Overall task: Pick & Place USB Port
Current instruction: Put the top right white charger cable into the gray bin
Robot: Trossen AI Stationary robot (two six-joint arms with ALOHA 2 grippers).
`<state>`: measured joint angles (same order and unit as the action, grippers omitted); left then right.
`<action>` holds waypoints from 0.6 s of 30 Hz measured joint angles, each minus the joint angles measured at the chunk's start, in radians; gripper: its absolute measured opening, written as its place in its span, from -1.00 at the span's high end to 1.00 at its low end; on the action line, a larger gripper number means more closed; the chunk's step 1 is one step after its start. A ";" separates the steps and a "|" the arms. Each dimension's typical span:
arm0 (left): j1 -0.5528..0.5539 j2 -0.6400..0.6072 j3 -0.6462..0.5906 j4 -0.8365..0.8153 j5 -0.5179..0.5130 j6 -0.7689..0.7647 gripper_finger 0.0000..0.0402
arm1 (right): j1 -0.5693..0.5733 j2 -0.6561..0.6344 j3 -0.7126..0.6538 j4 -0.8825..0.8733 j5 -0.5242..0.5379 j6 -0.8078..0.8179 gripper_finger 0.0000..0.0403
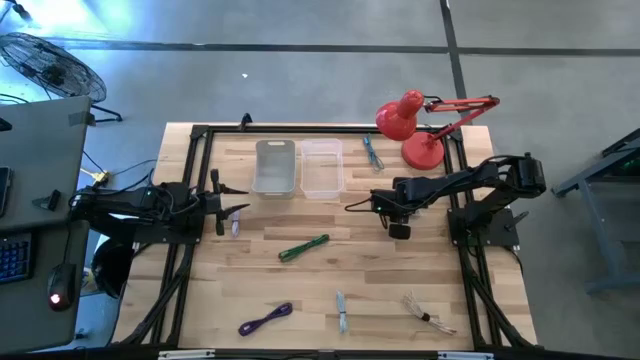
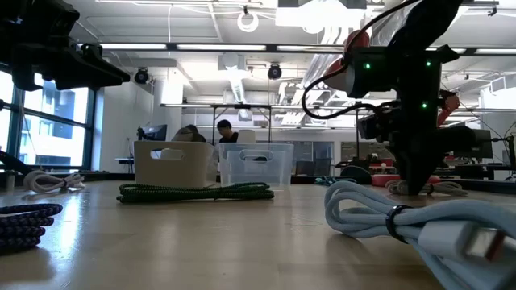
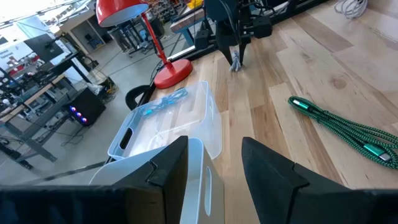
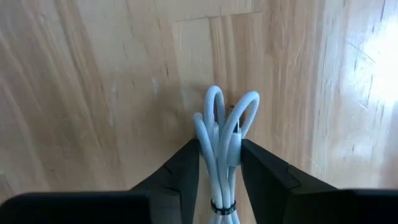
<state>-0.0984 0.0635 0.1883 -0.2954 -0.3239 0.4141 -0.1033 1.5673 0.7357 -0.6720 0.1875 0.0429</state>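
Observation:
My right gripper (image 4: 219, 146) stands right of the table's middle (image 1: 388, 212), pointing down and shut on a coiled white cable (image 4: 219, 124). My left gripper (image 3: 214, 168) waits open at the left edge (image 1: 232, 207), aimed at the grey bin (image 1: 275, 166) and the clear bin (image 1: 321, 167). A green cable (image 1: 303, 247) lies flat in the middle of the table. Near the front edge lie a purple cable (image 1: 265, 318) and two pale cables (image 1: 342, 312) (image 1: 425, 313). A blue cable (image 1: 372, 151) lies right of the clear bin. My right gripper pinches the white cable bundle between its two fingers, just behind the looped end (image 4: 217, 102), which sticks out past the fingertips. It comes from above, pointing down, with the bundle running along the fingers. The loops hang close to the wood (image 3: 236, 64); whether they touch it, I cannot tell.
A red desk lamp (image 1: 415, 125) stands at the far right corner, behind the right arm. A small pale cable (image 1: 235, 226) lies by my left gripper. The black frame rails (image 1: 190, 170) run along both sides. Bare wood lies between the bins and the green cable.

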 joint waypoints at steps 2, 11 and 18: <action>0.000 0.000 0.000 0.000 0.000 0.000 0.27 | 0.000 -0.003 -0.001 0.010 0.016 0.000 0.63; 0.000 0.000 -0.001 0.009 -0.001 -0.001 0.27 | -0.001 -0.049 -0.005 0.123 0.143 0.003 0.94; 0.000 0.000 -0.001 0.154 0.018 -0.053 0.27 | 0.039 -0.139 -0.005 0.306 0.131 -0.046 0.94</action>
<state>-0.0983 0.0634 0.1871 -0.1416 -0.3058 0.3611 -0.0648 1.4286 0.7303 -0.3663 0.3187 -0.0035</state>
